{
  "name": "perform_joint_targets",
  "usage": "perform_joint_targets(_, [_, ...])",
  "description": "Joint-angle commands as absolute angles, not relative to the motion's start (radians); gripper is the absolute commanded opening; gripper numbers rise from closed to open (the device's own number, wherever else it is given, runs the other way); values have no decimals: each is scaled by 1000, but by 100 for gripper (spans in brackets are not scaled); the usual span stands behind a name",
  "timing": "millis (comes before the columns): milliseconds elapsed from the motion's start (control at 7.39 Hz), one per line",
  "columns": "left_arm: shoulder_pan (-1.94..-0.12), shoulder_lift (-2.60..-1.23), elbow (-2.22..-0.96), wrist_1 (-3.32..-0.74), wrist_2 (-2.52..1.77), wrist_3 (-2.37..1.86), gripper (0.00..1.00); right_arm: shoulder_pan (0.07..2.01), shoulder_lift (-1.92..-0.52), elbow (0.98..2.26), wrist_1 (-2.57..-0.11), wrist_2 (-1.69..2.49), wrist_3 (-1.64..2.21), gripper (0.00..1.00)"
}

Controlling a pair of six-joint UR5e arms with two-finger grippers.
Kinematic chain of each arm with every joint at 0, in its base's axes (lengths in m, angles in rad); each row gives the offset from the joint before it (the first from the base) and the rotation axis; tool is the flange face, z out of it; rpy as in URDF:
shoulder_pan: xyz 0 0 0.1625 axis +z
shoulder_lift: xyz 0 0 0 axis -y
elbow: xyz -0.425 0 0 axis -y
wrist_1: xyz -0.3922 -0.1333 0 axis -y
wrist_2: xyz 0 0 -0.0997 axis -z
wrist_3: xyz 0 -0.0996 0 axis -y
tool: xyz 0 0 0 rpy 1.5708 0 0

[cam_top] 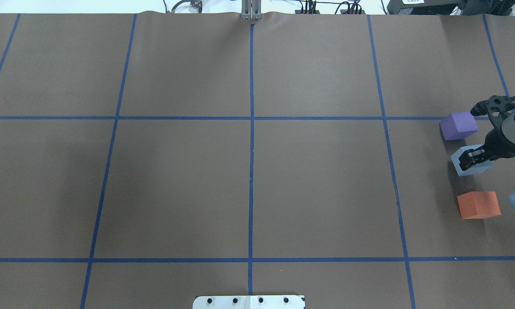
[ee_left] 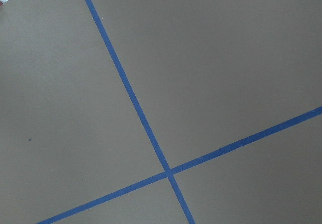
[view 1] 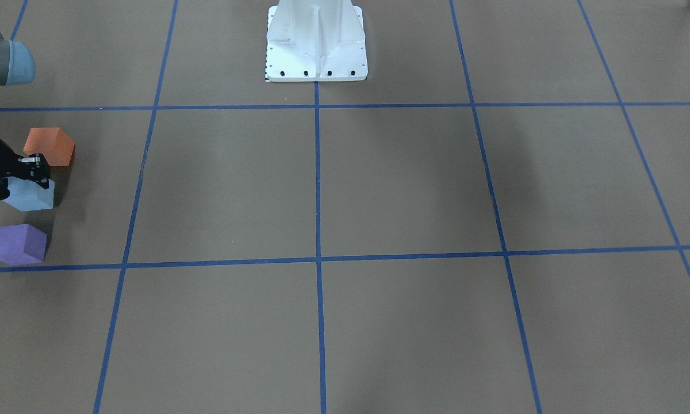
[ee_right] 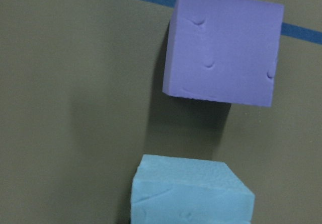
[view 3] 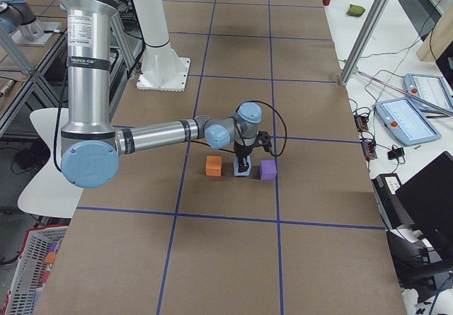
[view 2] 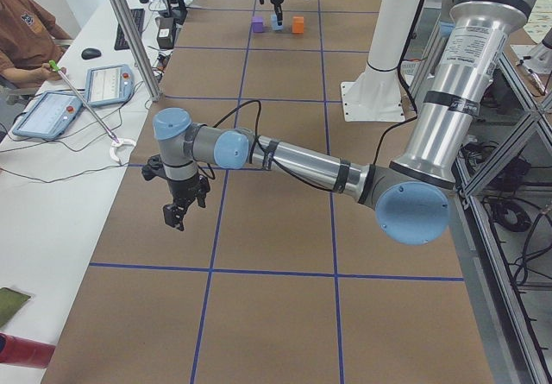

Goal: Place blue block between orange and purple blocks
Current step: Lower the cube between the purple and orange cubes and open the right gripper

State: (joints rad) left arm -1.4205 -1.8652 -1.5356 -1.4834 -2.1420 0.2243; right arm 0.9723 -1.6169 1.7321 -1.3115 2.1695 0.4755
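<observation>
The light blue block (cam_top: 471,162) sits between the purple block (cam_top: 458,125) and the orange block (cam_top: 478,204) near the table's right edge. My right gripper (cam_top: 472,159) holds it by its sides and sets it down on the table. The block is at table level. In the front-facing view the gripper (view 1: 33,172) covers the top of the blue block (view 1: 30,196), with orange (view 1: 50,146) behind and purple (view 1: 18,244) in front. The right wrist view shows purple (ee_right: 224,48) and blue (ee_right: 191,191). My left gripper (view 2: 175,216) hangs above the table; it is open.
Brown paper with blue tape grid lines (cam_top: 251,128) covers the table. The white robot base (view 1: 316,43) stands at mid-table on the robot's side. Tablets and an operator (view 2: 26,30) sit beyond the table's edge in the exterior left view.
</observation>
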Motion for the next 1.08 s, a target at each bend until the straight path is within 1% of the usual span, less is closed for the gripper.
perform_joint_targets(0, [-1420, -1865, -1536, -1483, -2141, 225, 100, 966, -1605, 1718, -1312, 2192, 474, 47])
perform_joint_targets(135, [-1420, -1865, -1536, -1483, -2141, 225, 100, 966, -1606, 1718, -1310, 2194, 472, 97])
perform_joint_targets(271, [-1420, -1865, -1536, -1483, -2141, 225, 100, 969, -1608, 1730, -1310, 2197, 474, 100])
perform_joint_targets(541, [-1420, -1865, -1539, -1483, -2141, 225, 100, 980, -1614, 1765, -1316, 2195, 472, 100])
perform_joint_targets(677, [-1420, -1864, -1539, -1483, -2140, 225, 100, 1015, -1621, 1805, -1321, 2195, 472, 100])
perform_joint_targets(947, [-1430, -1865, -1536, -1474, -2140, 227, 100, 1173, -1620, 1862, -1327, 2223, 448, 100])
